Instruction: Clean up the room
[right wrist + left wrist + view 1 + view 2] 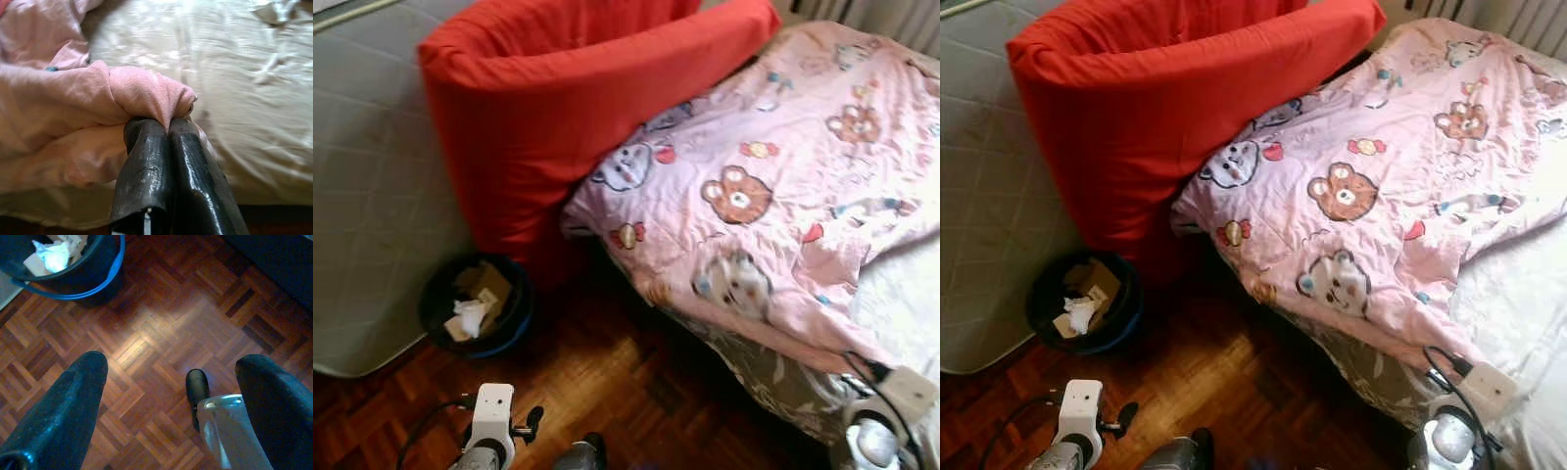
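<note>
The right tool (168, 128) is seen clamped shut on a bunched fold of the pink blanket (146, 93), at the bed's near edge, above the pale sheet (254, 98). The left tool (171, 377) is held open and empty, pointed down over the parquet floor (161, 328). Beyond it, beside the bed, a dark bin (475, 305) of paper scraps is seen. Farther off, a red cushion (568, 108) is leaned against the bed.

Nothing here is showing any lettering I can read. The pink blanket (773, 186) is carrying cartoon animals and sweets, no readable words. The scraps sitting in the dark bin (475, 304) are looking blank or too blurred to make out, and the red cushion (578, 108) is plain.
</note>
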`<state>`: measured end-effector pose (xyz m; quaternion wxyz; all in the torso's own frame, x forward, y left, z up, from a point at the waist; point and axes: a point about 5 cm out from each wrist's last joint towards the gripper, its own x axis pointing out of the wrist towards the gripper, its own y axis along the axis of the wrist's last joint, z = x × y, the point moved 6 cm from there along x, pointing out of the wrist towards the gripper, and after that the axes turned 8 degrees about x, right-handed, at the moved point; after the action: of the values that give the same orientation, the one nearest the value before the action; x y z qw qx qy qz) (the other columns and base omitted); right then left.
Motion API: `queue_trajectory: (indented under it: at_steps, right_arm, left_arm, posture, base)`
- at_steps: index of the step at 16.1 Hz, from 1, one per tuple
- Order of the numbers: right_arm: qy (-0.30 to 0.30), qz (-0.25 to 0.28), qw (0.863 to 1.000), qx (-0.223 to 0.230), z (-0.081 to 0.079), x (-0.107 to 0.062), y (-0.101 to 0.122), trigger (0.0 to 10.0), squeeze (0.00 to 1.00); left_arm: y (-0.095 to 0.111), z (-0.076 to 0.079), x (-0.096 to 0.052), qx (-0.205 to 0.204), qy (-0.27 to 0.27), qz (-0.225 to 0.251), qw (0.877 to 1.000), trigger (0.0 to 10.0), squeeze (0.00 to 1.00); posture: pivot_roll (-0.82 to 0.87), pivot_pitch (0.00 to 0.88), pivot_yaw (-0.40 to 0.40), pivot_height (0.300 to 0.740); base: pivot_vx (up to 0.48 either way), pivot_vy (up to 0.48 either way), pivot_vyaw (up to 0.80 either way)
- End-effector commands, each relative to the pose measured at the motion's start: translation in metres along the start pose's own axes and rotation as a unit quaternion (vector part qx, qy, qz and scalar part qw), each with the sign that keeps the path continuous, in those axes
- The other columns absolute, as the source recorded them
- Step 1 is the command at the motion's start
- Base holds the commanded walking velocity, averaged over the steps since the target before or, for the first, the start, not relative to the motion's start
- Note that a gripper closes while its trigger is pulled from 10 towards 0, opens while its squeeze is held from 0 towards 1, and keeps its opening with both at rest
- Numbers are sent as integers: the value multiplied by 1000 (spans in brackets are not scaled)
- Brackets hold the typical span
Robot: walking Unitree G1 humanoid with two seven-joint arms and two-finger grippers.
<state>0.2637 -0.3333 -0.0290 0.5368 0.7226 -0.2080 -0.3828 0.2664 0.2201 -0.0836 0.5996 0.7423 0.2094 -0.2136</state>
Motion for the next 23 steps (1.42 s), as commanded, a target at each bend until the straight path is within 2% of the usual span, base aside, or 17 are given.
queue_trajectory:
  at_steps: [1,2,3,4,5,6,8,10,11,13,14,15,17,19,21,23]
  right_arm:
    - [1,-15,1000,-3,4,-4,-9,10000,0]
    - [46,-59,997,9,-12,-9,-26,10000,0]
    - [80,-70,994,-7,-25,-16,-35,10000,0]
    - [86,-103,991,-4,-29,-23,-50,10000,0]
    - [84,-114,990,-4,-30,-26,-55,10000,0]
    - [94,-149,984,-32,-33,-35,-72,10000,0]
    - [54,-151,986,-45,-18,-37,-77,10000,0]
    - [-34,-95,994,-51,16,-28,-58,10000,0]
    - [-54,-80,994,-61,25,-27,-53,10000,0]
    - [-49,-70,992,-91,26,-31,-55,10000,0]
    - [-47,-89,991,-88,27,-35,-63,10000,0]
    - [-37,-135,986,-86,27,-45,-84,10000,0]
    - [-36,-200,974,-96,32,-60,-110,10000,0]
    - [-78,-272,952,-116,54,-79,-135,10000,0]
    - [-76,-301,941,-134,62,-86,-144,10000,0]
    - [-65,-339,924,-164,69,-97,-156,10000,0]
  left_arm:
    - [-13,0,-4,-2,1,-20,1000,10000,0]
    - [-14,1,-4,-3,-1,-21,1000,10000,0]
    - [-14,3,-4,-4,-5,-21,1000,10000,0]
    - [-14,4,-4,-6,-8,-21,1000,10000,0]
    - [-14,5,-4,-7,-9,-21,1000,10000,0]
    - [-13,6,-4,-8,-12,-21,1000,10000,0]
    - [-13,7,-4,-9,-12,-19,1000,10000,0]
    - [-13,7,-4,-10,-12,-20,1000,10000,0]
    - [-13,7,-4,-11,-12,-19,1000,10000,0]
    - [-15,7,-4,-10,-12,-22,1000,10000,0]
    - [-15,7,-4,-10,-11,-24,1000,10000,0]
    - [-15,8,-4,-9,-13,-24,1000,10000,0]
    - [-15,9,-4,-8,-15,-25,1000,10000,0]
    - [-14,9,-3,-7,-16,-24,1000,10000,0]
    - [-14,10,-3,-7,-17,-24,1000,10000,0]
    - [-14,11,-3,-8,-18,-25,999,10000,0]
  posture:
    - [165,208,13,740]
    - [165,208,13,740]
    - [165,207,13,740]
    - [160,206,12,740]
    - [160,206,12,740]
    - [161,205,10,740]
    - [164,204,7,740]
    - [162,203,6,740]
    - [157,203,5,740]
    - [154,201,0,740]
    - [155,201,0,740]
    - [155,199,1,740]
    - [148,198,0,740]
    - [148,197,-1,740]
    - [144,197,-1,740]
    - [141,198,-5,740]
  base:
    - [0,0,0]
    - [0,0,0]
    - [0,0,0]
    - [0,0,0]
    - [0,0,0]
    - [0,0,0]
    - [0,0,0]
    - [0,0,0]
    - [0,0,0]
    - [0,0,0]
    - [0,0,0]
    - [0,0,0]
    - [0,0,0]
    - [0,0,0]
    - [0,0,0]
    - [0,0,0]
